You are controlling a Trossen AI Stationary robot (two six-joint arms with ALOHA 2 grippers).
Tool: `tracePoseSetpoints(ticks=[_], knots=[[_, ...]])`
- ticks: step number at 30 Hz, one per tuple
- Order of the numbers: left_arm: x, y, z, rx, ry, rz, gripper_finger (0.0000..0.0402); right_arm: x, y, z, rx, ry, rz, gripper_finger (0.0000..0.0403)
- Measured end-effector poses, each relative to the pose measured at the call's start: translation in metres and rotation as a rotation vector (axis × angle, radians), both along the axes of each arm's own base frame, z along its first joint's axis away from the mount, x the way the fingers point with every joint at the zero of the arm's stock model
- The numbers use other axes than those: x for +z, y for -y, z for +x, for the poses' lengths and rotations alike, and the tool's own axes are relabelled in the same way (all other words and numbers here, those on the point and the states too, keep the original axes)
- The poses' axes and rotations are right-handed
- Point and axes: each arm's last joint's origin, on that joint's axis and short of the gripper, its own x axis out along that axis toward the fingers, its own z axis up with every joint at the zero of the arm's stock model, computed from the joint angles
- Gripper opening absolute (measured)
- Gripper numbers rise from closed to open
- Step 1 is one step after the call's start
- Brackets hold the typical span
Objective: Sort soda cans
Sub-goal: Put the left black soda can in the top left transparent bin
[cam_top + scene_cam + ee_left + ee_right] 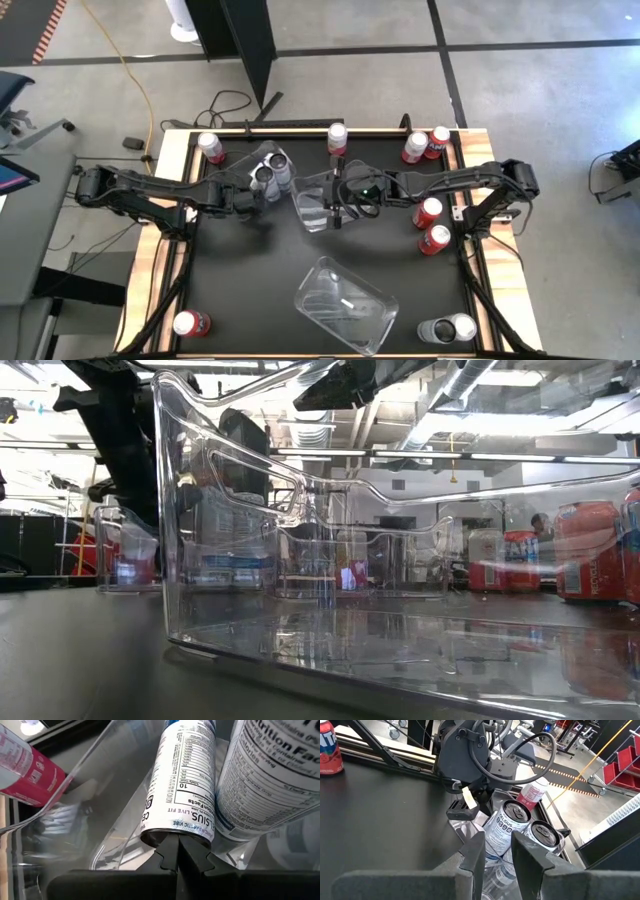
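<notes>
Sorting the white cans into the bin

Our left hand (252, 196), fingers together, nudges a white can (265, 176) in the clear bin (272, 152) near the counter's far edge; our right hand (335, 205) hovers part open above another bin mid-counter. Next: fetch red cans (431, 225).

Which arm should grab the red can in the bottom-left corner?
Probably left: the red can lies on its side of the table, nearer the left gripper than the right gripper.
</notes>
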Motion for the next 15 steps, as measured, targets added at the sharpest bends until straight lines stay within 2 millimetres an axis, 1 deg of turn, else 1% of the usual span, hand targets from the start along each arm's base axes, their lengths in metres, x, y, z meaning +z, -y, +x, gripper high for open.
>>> tracePoseSetpoints(ticks=[10,15], knots=[[0.0021,-0.0013,0.0032,0.002,0.026,0.049,0.0000,0.0000,0.0000,0.0000,0.000,0.000,0.000,0.0113],[0.0028,-0.0051,0.0039,0.007,0.027,0.059,0.0000,0.0000,-0.0017,0.0000,0.004,0.000,0.001,0.0113]])
